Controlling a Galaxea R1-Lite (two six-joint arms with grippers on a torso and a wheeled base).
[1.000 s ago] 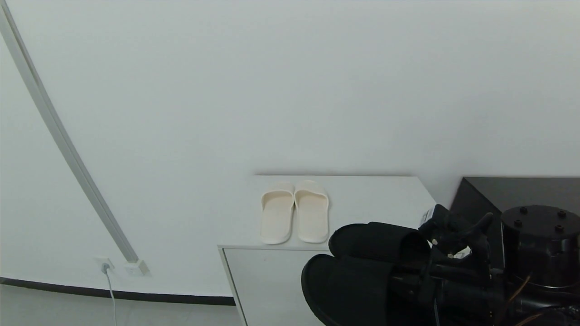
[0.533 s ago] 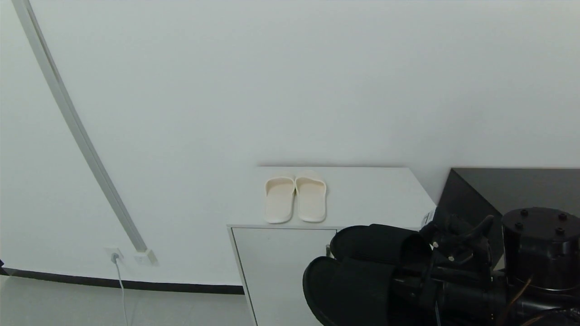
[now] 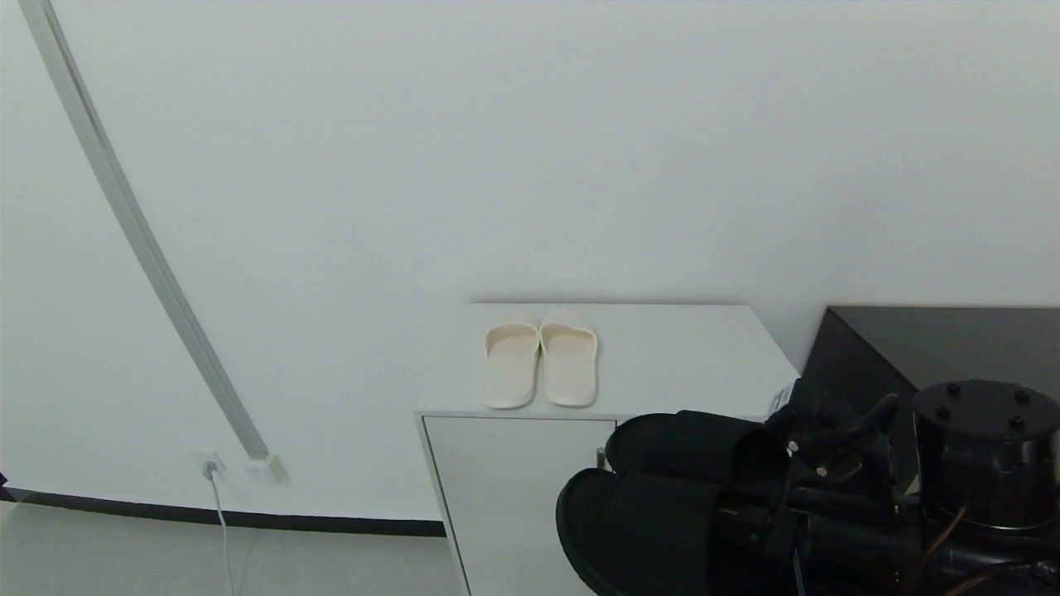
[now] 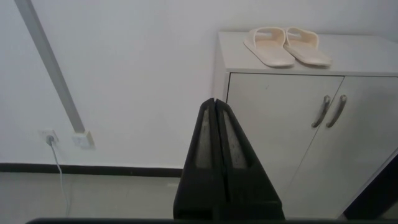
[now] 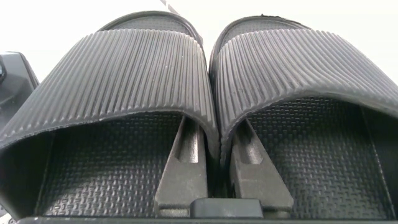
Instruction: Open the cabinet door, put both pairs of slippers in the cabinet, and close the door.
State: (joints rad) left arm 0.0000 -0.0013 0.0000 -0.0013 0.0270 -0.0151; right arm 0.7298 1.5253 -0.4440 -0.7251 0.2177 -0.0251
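A pair of cream slippers [image 3: 540,364] lies side by side on top of the white cabinet [image 3: 687,356], also seen as cream slippers [image 4: 287,46] in the left wrist view. Both cabinet doors [image 4: 280,130] are closed, with two vertical handles [image 4: 329,111] where they meet. My right gripper [image 5: 212,171] is shut on the pair of black slippers [image 3: 671,488], one finger inside each slipper, pinching their inner walls together in front of the cabinet's right half. My left gripper [image 4: 215,109] is shut and holds nothing, lower down and left of the cabinet front.
A black piece of furniture [image 3: 936,339] stands right of the cabinet against the white wall. A grey cable duct [image 3: 132,240] runs down the wall to a socket with a plugged cord [image 3: 207,470]. Bare floor [image 3: 166,563] lies left of the cabinet.
The whole head picture shifted in the first half second, so the camera moved; the cabinet now looks smaller and higher. The black slippers stay in my right gripper.
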